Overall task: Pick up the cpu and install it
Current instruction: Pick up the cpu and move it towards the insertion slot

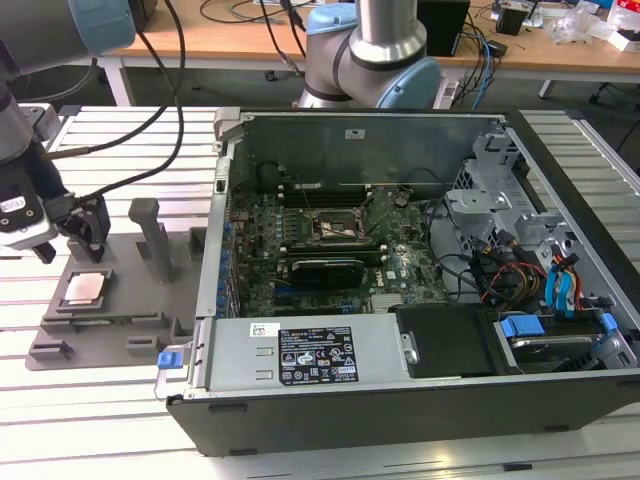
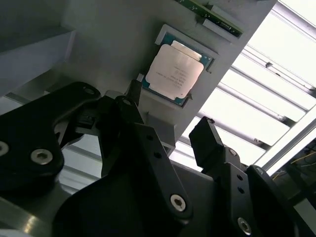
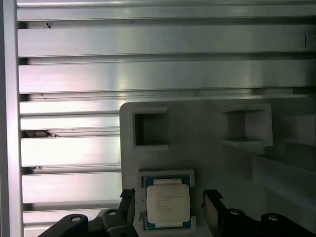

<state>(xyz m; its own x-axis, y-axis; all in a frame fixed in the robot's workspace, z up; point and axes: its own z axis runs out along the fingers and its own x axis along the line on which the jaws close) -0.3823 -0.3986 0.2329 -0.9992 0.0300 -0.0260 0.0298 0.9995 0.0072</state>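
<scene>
First wrist view: the cpu point(image 3: 168, 205) lies flat in the grey tray point(image 3: 207, 163), the gripper point(image 3: 168, 195) with its 2 fingers point(image 3: 127, 203) apart either side. Light, stiff, probably fragile underneath; grip its thin opposite edges

free room abv cpu point(image 1: 85, 288), post point(image 1: 150, 235) beside

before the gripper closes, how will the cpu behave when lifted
Probably stiff: the cpu is a flat square with a metal top. Likely light, being thin. Seated flat in the grey tray, it shouldn't roll or tip.
</scene>
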